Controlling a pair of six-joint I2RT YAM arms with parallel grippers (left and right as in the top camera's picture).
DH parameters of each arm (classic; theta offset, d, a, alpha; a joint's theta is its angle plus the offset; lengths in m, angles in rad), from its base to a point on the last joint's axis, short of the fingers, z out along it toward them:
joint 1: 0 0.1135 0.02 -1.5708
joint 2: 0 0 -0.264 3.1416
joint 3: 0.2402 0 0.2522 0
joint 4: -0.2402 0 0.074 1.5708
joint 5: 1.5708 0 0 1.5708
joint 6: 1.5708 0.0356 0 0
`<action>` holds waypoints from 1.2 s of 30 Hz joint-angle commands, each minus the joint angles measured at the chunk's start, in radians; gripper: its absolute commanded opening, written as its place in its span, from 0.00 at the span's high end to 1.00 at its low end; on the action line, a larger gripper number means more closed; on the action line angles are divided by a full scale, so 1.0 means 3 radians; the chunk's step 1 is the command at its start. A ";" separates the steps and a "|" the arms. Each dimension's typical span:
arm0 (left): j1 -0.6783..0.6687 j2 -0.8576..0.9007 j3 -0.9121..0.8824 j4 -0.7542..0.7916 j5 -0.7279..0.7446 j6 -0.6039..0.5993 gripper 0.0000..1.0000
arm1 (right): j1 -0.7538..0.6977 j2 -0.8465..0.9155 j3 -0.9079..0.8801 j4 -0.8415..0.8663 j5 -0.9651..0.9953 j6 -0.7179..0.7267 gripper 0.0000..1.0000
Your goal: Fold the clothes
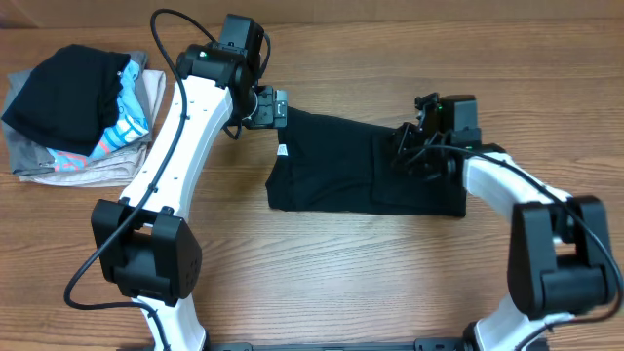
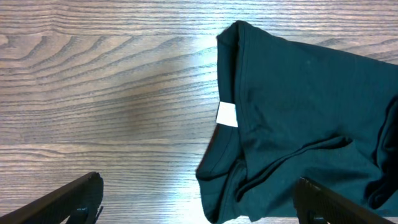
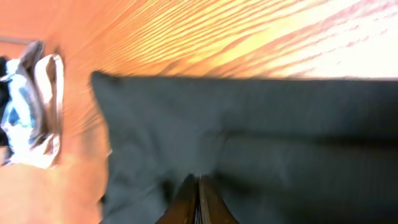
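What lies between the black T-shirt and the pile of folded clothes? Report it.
In the overhead view, only the left arm crosses above bare wooden table between the pile of folded clothes and the black T-shirt.

Black T-shirt (image 1: 341, 175) on wooden table (image 1: 341, 283)

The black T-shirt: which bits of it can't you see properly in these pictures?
- Overhead: the right gripper and its cables cover the black T-shirt's right end.
- Left wrist: the frame edges cut the shirt off; the white label shows no readable print.
- Right wrist: blurred; whether the shut gripper pinches cloth is unclear.
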 commanded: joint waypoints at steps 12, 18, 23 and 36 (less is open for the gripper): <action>0.0006 0.0032 -0.0022 0.0008 -0.0029 -0.0009 0.00 | -0.0023 0.0273 0.0192 0.0568 -0.0304 0.0042 0.85; 0.0006 0.0032 -0.0022 0.0008 -0.0029 -0.0009 0.00 | -0.0312 -0.0549 0.0439 -0.0432 -0.0468 -0.0074 0.79; 0.0006 0.0032 -0.0022 0.0008 -0.0029 -0.0009 0.00 | -0.0792 -0.0994 0.0440 -0.1514 -0.0383 -0.0594 0.67; 0.0006 0.0032 -0.0022 0.0008 -0.0029 -0.0008 0.00 | -0.1298 -0.0783 0.0247 -0.2427 0.1147 -0.0984 0.53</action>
